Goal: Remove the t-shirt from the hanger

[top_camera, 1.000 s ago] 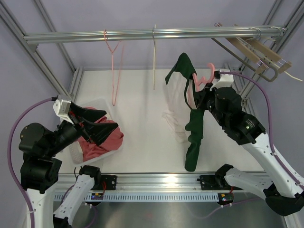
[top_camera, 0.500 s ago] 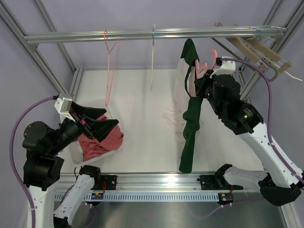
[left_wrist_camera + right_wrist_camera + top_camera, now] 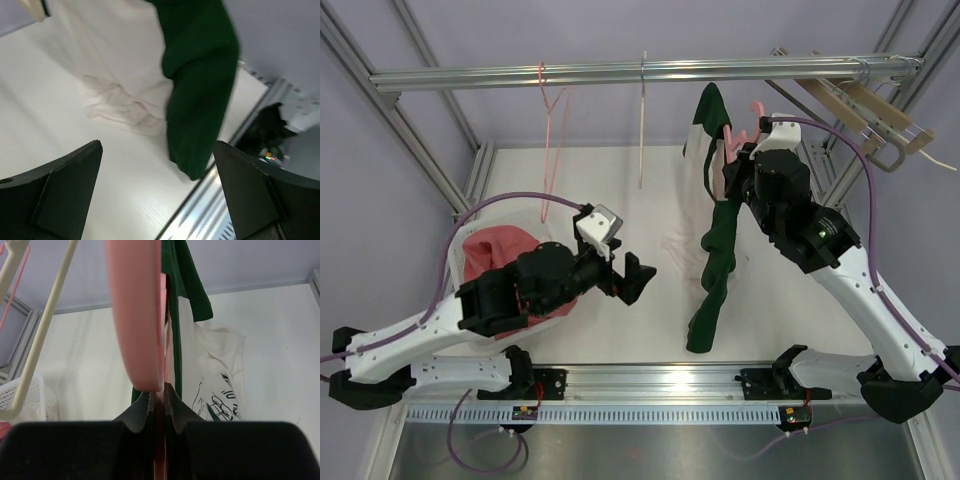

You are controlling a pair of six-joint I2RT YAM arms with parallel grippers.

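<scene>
While the top view hides most of the right hand (image 3: 730, 165) behind its own wrist housing, I can see from the wrist camera that its fingers (image 3: 137, 415) are pinched tight on the pink hanger (image 3: 136, 315). The hanger's hook runs out of that frame at the top.

The t-shirt (image 3: 720, 250), green and white, is on that hanger, held up right of centre just below the rail (image 3: 620, 73). Its green part trails down towards the near edge, and the lowest end seems to touch the surface (image 3: 620, 190), though I cannot be sure from above. The white part lies bunched on the surface beside it.

My left hand (image 3: 632, 278) sits near the middle, left of the shirt and apart from it, its jaws spread wide with nothing between them. Its wrist view is slightly blurred and cuts the shirt off at the top, so only white folds and a green sleeve show.

At the left, the arm covers much of a white basket (image 3: 480, 315) of reddish cloth (image 3: 485, 255). On the rail hang a thin wire hanger (image 3: 555, 120) and a cream hanger (image 3: 642, 120). Wooden hangers (image 3: 860, 100) crowd the far right corner.
</scene>
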